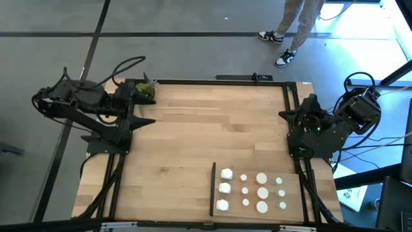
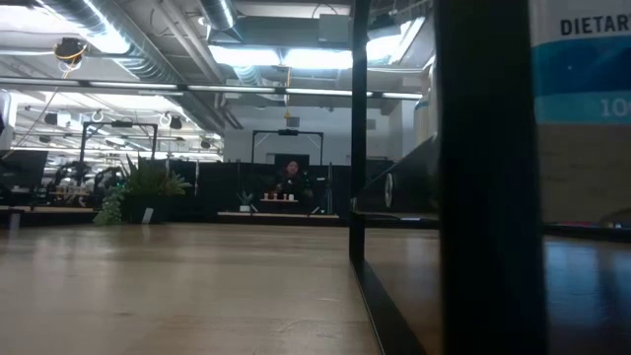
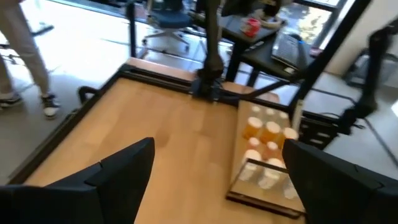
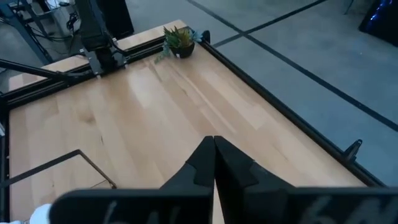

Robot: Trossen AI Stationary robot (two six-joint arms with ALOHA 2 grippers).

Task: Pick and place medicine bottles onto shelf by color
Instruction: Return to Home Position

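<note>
The shelf (image 1: pixel 253 197) lies flat in the desk's (image 1: pixel 206 129) 5 o'clock corner. Its long axis runs from 9 to 3 o'clock. A thin black strip (image 1: pixel 212 190) stands upright along its 9 o'clock edge and runs from 12 to 6 o'clock.

All the medicine bottles (image 1: pixel 262 192) stand on the shelf, upright with their caps pointing straight up. From above they form four rows running 12 to 6 o'clock, three bottles in each. Beside the strip is a row of larger white-capped bottles, then a row of small ones, then another of larger ones. The small pale-green-topped row sits nearest the 3 o'clock edge. In the left wrist view, several bottles farther from the strip look orange.

The left gripper (image 3: pixel 219 144) is at the desk's 9 o'clock side, near the potted plant (image 1: pixel 147 90). It faces across the desk toward the shelf, and its jaws are spread wide and hold nothing. The right gripper (image 4: pixel 214 140) is at the 3 o'clock side and faces toward 9 o'clock. Its jaws are pressed together and empty.
</note>
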